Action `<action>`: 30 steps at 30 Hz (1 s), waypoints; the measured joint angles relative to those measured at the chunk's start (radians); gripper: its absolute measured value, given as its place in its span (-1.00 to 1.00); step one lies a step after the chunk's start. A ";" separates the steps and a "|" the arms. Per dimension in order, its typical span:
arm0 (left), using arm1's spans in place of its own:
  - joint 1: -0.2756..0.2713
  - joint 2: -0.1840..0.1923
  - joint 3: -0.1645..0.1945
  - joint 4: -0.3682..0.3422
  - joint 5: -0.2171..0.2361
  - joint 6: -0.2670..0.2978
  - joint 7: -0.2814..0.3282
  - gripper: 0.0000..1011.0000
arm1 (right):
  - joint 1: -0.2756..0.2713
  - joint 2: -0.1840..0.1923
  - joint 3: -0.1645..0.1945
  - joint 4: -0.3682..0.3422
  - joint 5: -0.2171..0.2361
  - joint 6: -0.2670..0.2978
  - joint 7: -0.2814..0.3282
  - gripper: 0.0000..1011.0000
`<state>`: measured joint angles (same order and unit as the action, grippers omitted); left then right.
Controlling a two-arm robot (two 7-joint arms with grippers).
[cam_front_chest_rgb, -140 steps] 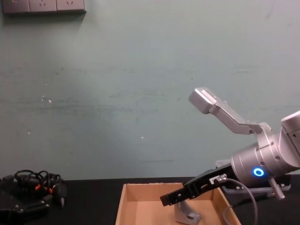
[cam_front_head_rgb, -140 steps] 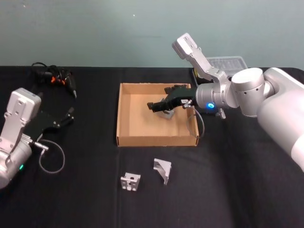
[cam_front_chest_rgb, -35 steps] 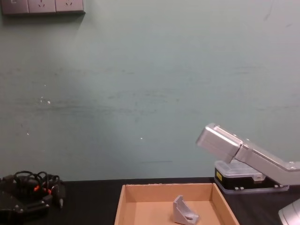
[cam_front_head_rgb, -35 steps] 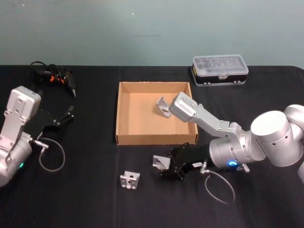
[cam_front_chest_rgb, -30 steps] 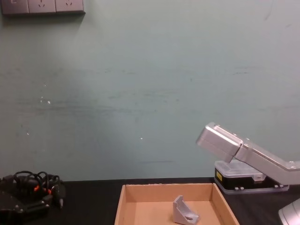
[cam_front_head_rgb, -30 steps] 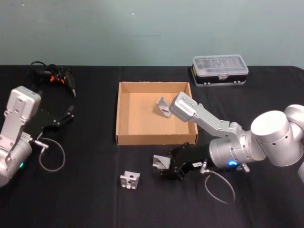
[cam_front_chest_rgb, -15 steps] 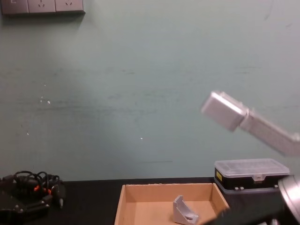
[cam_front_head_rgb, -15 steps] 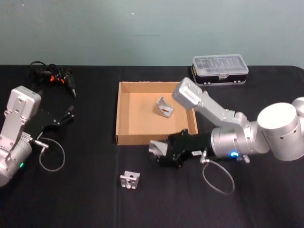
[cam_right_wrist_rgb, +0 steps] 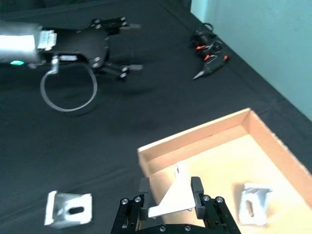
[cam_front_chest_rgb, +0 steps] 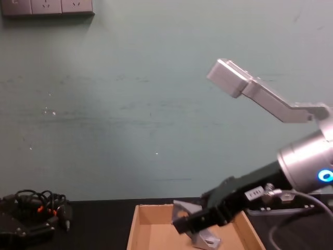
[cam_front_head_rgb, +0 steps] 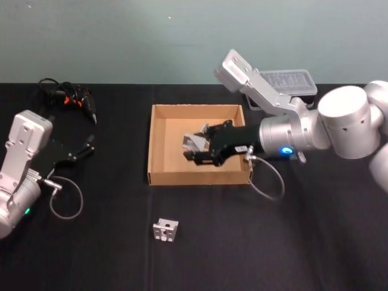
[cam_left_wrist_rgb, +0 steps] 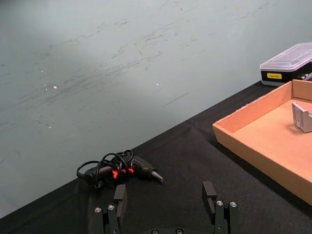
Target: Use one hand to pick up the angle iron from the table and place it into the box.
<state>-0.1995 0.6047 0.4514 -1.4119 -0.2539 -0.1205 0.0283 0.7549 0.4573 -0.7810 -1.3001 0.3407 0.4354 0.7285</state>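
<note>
I had the right gripper [cam_front_head_rgb: 197, 147] reached in over the box [cam_front_head_rgb: 151, 145], its fingers closed narrow on the angle iron [cam_front_head_rgb: 193, 143]. They pinched it by its flat sides so the triangular web stood up between them. From the chest camera the piece hung at about rim height. I judged it clear of the cardboard floor, which made sense, since the low wall had to be crossed before anything could be let down.

A second bracket [cam_right_wrist_rgb: 254, 210] lay on the box floor, beyond the held one and toward the far wall. I read the carried piece as sitting nearer the front wall so the two would not stack. A third bracket [cam_front_head_rgb: 165, 230] waited on the black table [cam_front_head_rgb: 109, 254], well apart from the box on the near side (my next job, I supposed).

The left gripper [cam_left_wrist_rgb: 165, 197] rested parked at the table's left edge, fingers spread wide and empty, near a tangle of cable [cam_front_head_rgb: 66, 97].

What the moment called for, to my mind, was a short descent and then a release.
</note>
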 joint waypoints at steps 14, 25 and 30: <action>0.000 0.000 0.000 0.000 0.000 0.000 0.000 1.00 | 0.127 -0.148 -0.041 0.313 -0.047 -0.072 0.044 0.03; 0.000 0.000 0.000 0.000 0.000 0.000 0.000 1.00 | 0.154 -0.213 -0.039 0.447 -0.081 -0.111 0.052 0.03; 0.000 0.000 0.000 0.000 0.000 0.000 0.000 1.00 | 0.165 -0.236 -0.032 0.501 -0.093 -0.130 0.062 0.03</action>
<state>-0.1995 0.6047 0.4514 -1.4120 -0.2539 -0.1205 0.0283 0.9200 0.2212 -0.8134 -0.7987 0.2481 0.3053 0.7900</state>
